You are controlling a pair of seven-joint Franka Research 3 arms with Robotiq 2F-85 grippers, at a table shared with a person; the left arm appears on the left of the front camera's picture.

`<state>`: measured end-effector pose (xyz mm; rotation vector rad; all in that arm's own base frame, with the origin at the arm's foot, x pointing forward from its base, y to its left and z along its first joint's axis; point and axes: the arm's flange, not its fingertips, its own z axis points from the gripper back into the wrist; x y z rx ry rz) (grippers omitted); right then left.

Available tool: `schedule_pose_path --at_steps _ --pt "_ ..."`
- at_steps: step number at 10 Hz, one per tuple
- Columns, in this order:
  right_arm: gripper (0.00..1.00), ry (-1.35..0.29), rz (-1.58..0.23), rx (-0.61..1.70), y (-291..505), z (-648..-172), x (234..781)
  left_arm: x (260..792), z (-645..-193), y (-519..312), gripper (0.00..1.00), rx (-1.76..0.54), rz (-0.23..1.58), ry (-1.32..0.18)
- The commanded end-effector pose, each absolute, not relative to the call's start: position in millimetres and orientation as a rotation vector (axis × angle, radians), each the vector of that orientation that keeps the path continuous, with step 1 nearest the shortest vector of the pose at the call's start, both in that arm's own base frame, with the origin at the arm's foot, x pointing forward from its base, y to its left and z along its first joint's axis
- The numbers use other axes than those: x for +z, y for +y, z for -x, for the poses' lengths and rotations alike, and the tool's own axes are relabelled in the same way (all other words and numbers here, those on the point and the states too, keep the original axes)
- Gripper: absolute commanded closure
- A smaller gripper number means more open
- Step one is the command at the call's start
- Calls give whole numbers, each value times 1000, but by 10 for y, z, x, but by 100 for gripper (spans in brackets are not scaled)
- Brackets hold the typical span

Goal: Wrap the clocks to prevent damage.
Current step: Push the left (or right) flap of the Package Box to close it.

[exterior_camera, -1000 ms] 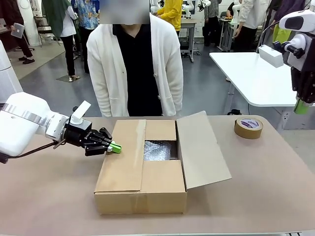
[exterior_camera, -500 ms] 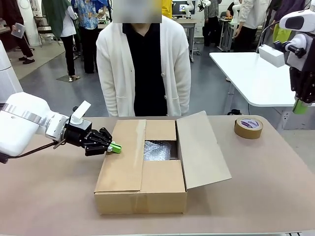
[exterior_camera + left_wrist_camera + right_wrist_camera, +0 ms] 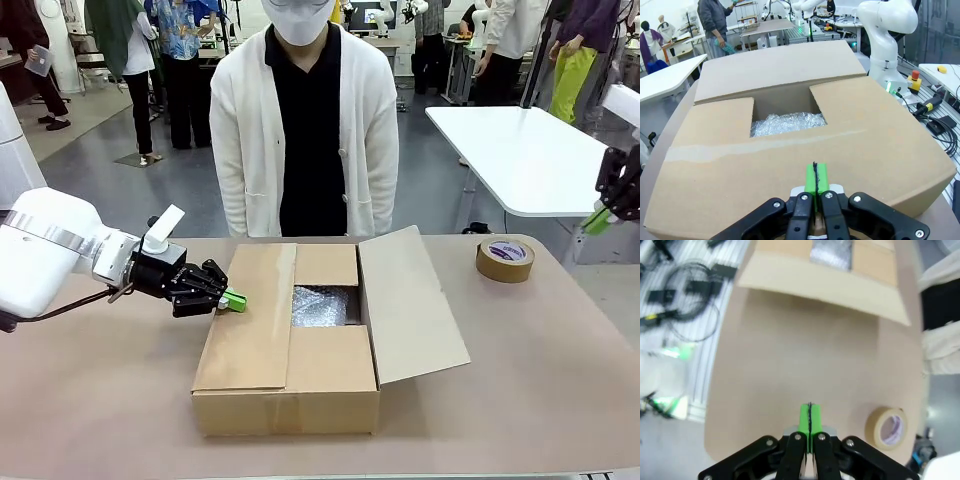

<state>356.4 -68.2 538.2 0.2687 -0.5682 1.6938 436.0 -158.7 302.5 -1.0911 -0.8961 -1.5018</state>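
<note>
Busy workshop space stretches behind, with a grey floor, a white table [image 3: 510, 150] at the far right and people standing around other benches. Nearer, a wide desk [image 3: 530, 380] with a matte brown top spans the scene, and a person [image 3: 310, 130] in a white cardigan over a black shirt stands at its far edge, arms down.

At the middle of the desk sits a plain brown cardboard box [image 3: 290, 385], rectangular and smooth-sided. Its left, far and near flaps lie folded flat, while the right flap slants up and outward. The square gap between them shows crinkled clear bubble wrap [image 3: 322, 305] lying inside the box; what it covers cannot be told.

From the left a white arm reaches in low, its black left pincer [image 3: 233, 299] drawn together, green pads pressed flat against each other at the left edge of the left flap. High at the far right, off the desk, the right pincer [image 3: 597, 220] is likewise closed on nothing.

Flat on the far right of the desk, well apart from the box, lies a round roll of tan packing tape [image 3: 505, 260]
</note>
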Motion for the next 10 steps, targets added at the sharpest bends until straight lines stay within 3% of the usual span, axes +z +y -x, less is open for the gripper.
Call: schedule_pose_path --at_steps 1,3,10 --pt "99 -652 -463 1528 -736 -3760 4933 2985 -4362 -1590 100 -1504 1081 -893" --pt "99 -669 -536 1385 -718 -3781 4576 2985 -4362 -1590 100 -1504 1081 -893" --pt "99 -617 -530 1375 -783 -3744 4524 2985 -4362 -1590 100 -1504 1081 -893"
